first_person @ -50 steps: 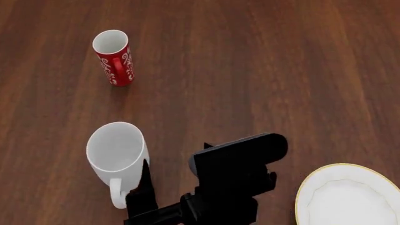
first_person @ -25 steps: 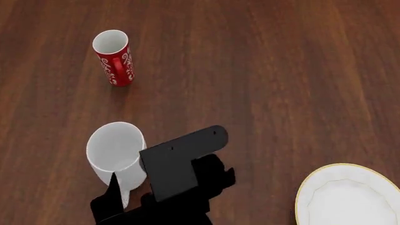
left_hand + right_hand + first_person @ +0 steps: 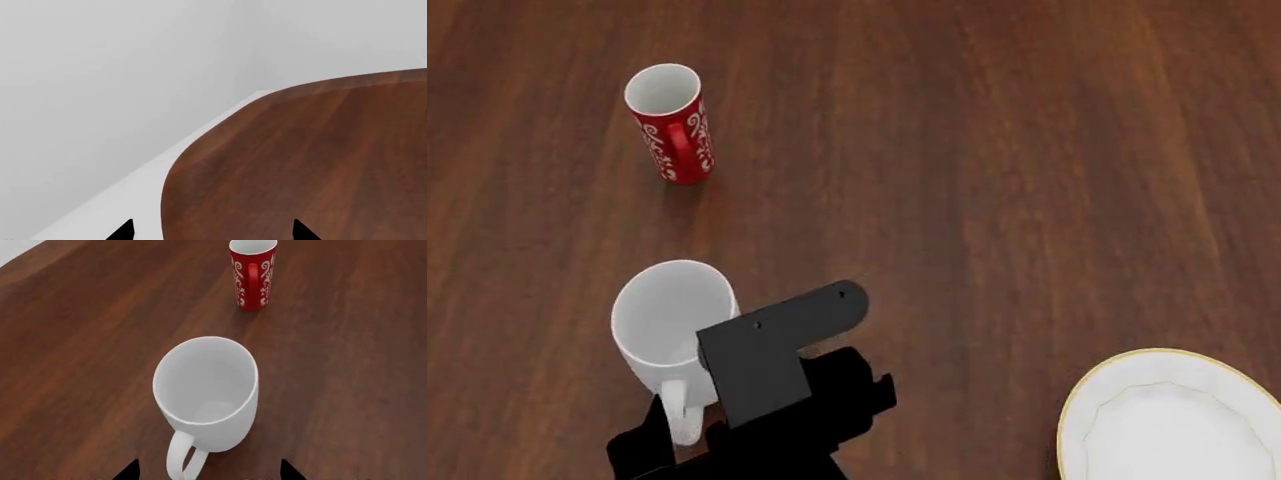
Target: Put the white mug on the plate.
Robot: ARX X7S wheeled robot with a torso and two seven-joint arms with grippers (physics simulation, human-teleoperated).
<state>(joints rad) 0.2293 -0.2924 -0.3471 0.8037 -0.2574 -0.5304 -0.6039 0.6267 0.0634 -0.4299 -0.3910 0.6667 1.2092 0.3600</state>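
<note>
White mug (image 3: 207,392) stands upright near the red mug (image 3: 253,272), handle (image 3: 181,460) facing my right gripper (image 3: 207,471), whose tips sit spread either side of it, nothing clamped. I line up on the handle for a firm grip; plate (image 3: 1168,420) lies well apart. Left gripper (image 3: 210,231) open, idle at table edge (image 3: 200,145).

A dark brown wooden table (image 3: 1001,170) with lengthwise grain and a rounded corner carries 3 things. The white mug (image 3: 674,325) stands upright on it, mouth up, handle toward the robot. The red mug (image 3: 671,124) stands upright farther away, well apart from the white one. The plate (image 3: 1168,415) lies flat on the table at the near right.
</note>
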